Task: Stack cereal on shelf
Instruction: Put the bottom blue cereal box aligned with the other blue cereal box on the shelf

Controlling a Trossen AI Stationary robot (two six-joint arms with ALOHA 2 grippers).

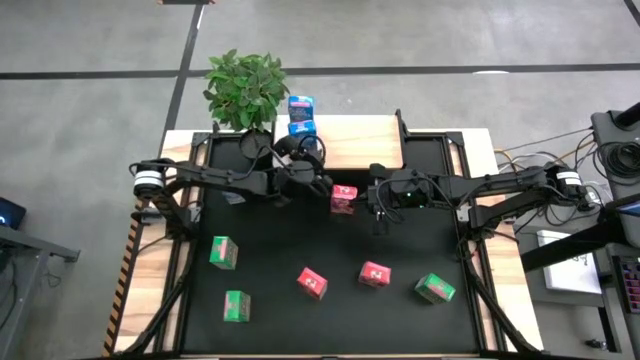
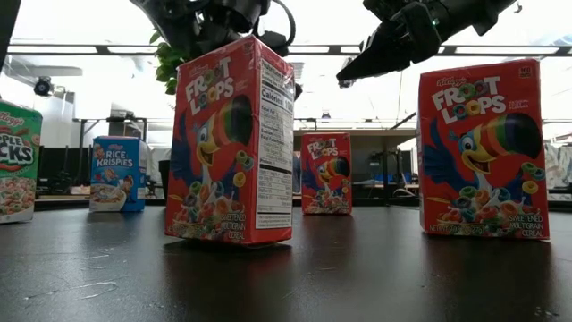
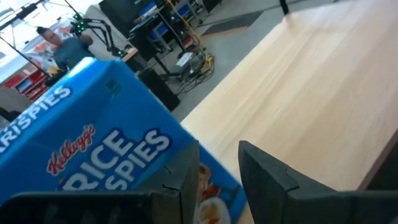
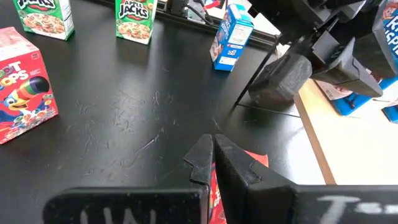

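Note:
The shelf (image 1: 365, 140) is a light-wood board at the table's far middle. Two blue cartons (image 1: 300, 115) sit at its left end. My left gripper (image 1: 298, 152) hovers just in front of them, open; in the left wrist view a blue Rice Krispies carton (image 3: 106, 143) stands on the board (image 3: 311, 81) beyond the fingers. My right gripper (image 2: 349, 70) is shut and hangs above a red carton (image 1: 343, 197) standing on the mat. Two more red cartons (image 1: 312, 282) (image 1: 375, 273) and three green ones (image 1: 225, 252) (image 1: 237, 305) (image 1: 435, 288) stand on the near mat.
A potted plant (image 1: 245, 88) stands at the far left corner, beside the shelf. A third blue carton (image 4: 231, 36) stands on the mat under my left arm. The black mat (image 1: 290, 235) has bare room between the arms and the near cartons.

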